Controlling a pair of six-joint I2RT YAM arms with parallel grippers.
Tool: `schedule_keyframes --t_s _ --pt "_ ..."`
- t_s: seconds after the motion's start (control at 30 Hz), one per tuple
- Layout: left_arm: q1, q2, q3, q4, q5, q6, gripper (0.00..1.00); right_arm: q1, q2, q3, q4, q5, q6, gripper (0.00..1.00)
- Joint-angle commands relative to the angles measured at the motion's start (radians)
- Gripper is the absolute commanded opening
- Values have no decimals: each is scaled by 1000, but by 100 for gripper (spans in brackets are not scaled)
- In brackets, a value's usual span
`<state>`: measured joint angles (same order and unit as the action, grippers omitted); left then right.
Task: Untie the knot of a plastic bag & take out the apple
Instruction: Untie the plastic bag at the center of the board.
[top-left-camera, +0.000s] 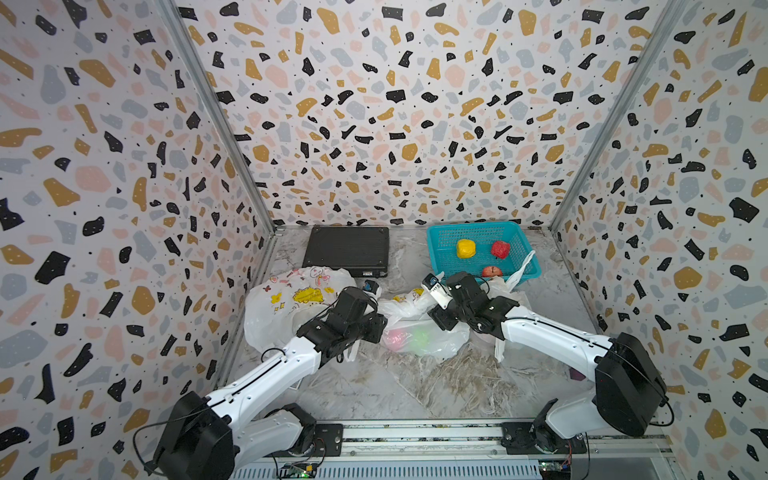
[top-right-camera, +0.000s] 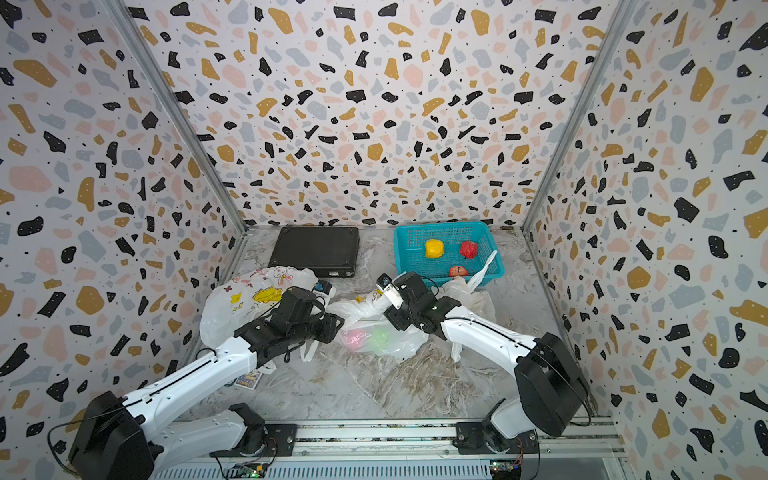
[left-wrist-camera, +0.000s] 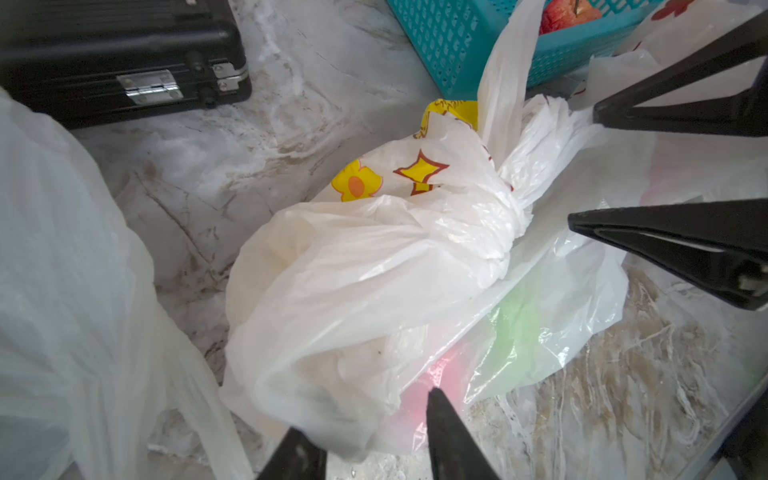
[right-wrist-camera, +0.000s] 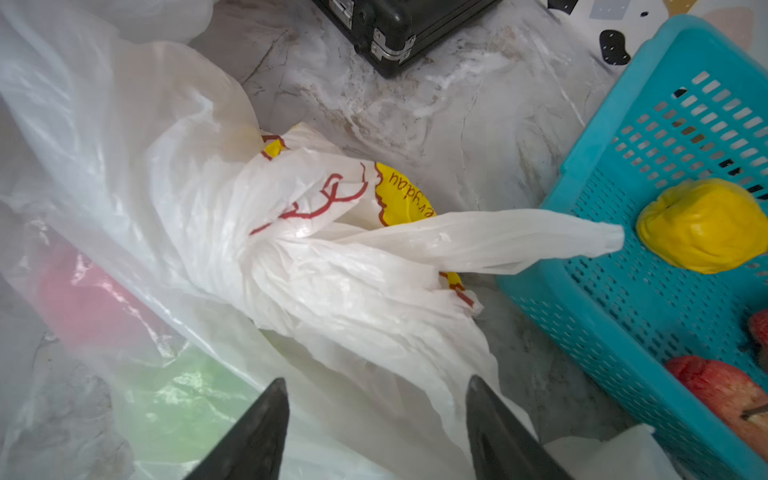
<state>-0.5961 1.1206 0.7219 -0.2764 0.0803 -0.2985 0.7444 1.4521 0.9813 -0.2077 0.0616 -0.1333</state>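
One knot (left-wrist-camera: 505, 216) closes the neck of the white printed bag (top-left-camera: 405, 305), and it is intact: the plastic is twisted into a tight bundle with one loose tail pointing toward the basket (top-left-camera: 446, 259). The untying step is therefore not done, and removal of the apple comes after it. On this evidence the task is at an early stage. The bag lies crumpled on the table (top-left-camera: 415, 386), between the two arms, and its clearer part shows pink and green shapes. Its film is thin, creased and cloudy white, printed with yellow flowers and red outlines. The contents cannot be seen clearly. The left gripper (left-wrist-camera: 361, 415) is at the end of the bag away from the knot, fingers spread, with a fold of film between them but not pinched. The right gripper (right-wrist-camera: 376, 380) hovers just beside the knot, fingers spread and empty. The basket holds three fruits (top-left-camera: 466, 248). A black case (top-left-camera: 347, 249) and a larger bag (top-left-camera: 286, 303) lie apart from the knot.
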Motion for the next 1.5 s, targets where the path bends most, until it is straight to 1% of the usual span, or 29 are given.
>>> schedule_keyframes --t_s 0.0,0.03,0.1,0.23,0.33,0.47,0.5,0.6,0.67,0.7,0.77,0.87,1.0,1.07,1.17,1.23,1.27,1.3,1.33,1.37,1.4,1.43,1.47 --pt "-12 -29 56 -17 -36 31 62 1 -62 23 -2 51 -34 68" --pt "-20 -31 67 -30 -63 46 70 1 -62 23 0 62 -46 69" --pt "-25 -16 84 -36 -80 68 77 1 -39 32 -5 68 -74 72" --pt "-30 57 117 -41 -60 95 85 0 33 52 6 56 -110 75" --pt "-30 118 139 -24 -52 134 86 -21 70 64 31 28 -102 75" --pt "-30 196 214 -56 -10 184 86 -28 106 94 34 20 -105 65" --pt "-30 212 235 -74 -13 189 85 -28 117 102 29 22 -111 59" --pt "-30 236 259 -73 6 207 83 -36 135 102 41 27 -115 25" --pt "-29 262 278 -87 13 211 80 -43 134 96 56 13 -116 6" --pt "-30 275 290 -105 15 211 79 -45 130 96 61 5 -115 0" --pt "-29 277 294 -111 8 202 81 -45 114 97 65 -7 -115 0" --pt "-30 235 286 -110 -14 198 84 -45 57 92 79 -53 -111 0" --pt "-29 167 284 -121 -48 232 88 -45 -48 59 156 -201 -87 0" --pt "-30 146 275 -116 -42 257 90 -45 -70 61 192 -253 -69 0" --pt "-30 137 260 -105 -27 290 89 -45 -82 68 215 -309 -59 0" --pt "-27 144 258 -100 -36 294 86 -45 -83 68 218 -333 -63 0" --pt "-23 150 260 -99 -30 295 83 -45 -85 67 220 -329 -62 0" --pt "-21 154 263 -101 -37 296 74 -45 -87 66 216 -318 -61 0" --pt "-19 153 264 -103 -45 289 60 -46 -88 64 212 -301 -61 0" --pt "-13 150 262 -103 -37 285 43 -49 -91 60 208 -279 -59 0" --pt "-10 139 255 -99 -38 280 32 -57 -95 54 204 -259 -49 0" --pt "-10 128 245 -93 -51 274 24 -70 -101 48 203 -250 -31 0" --pt "-6 109 229 -86 -56 271 20 -95 -108 36 214 -252 0 0"
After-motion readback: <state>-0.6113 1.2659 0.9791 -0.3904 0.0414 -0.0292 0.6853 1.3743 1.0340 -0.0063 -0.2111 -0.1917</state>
